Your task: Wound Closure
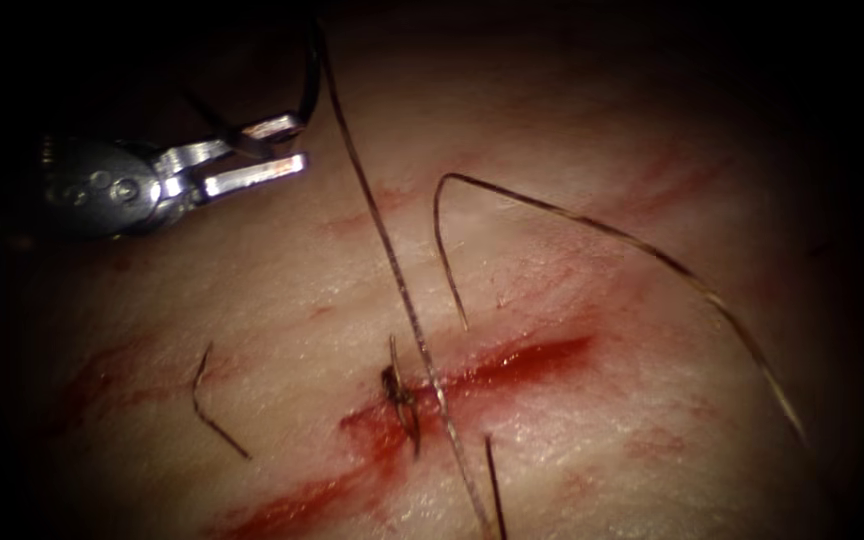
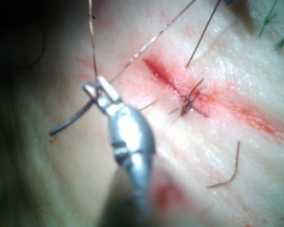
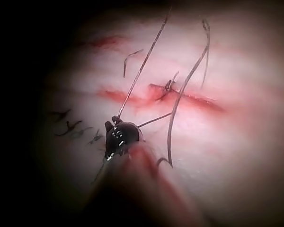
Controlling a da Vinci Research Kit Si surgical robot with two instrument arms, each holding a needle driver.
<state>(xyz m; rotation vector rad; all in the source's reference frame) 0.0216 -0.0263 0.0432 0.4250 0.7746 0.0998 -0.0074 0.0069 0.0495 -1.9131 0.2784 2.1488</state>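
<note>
Steel-jawed left tool (image 1: 277, 150), upper left of the endoscope frame, grips the dark curved needle (image 2: 71, 120) clear of tissue; taut thread (image 1: 392, 270) passes over the red cut (image 1: 512, 365).

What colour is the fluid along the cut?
Red, brightest in the cut itself; the fluid shows best in the endoscope view.

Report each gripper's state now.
Left gripper: closed on the needle near one end, clear of the tissue.
Right gripper: closed on the thread.
</note>
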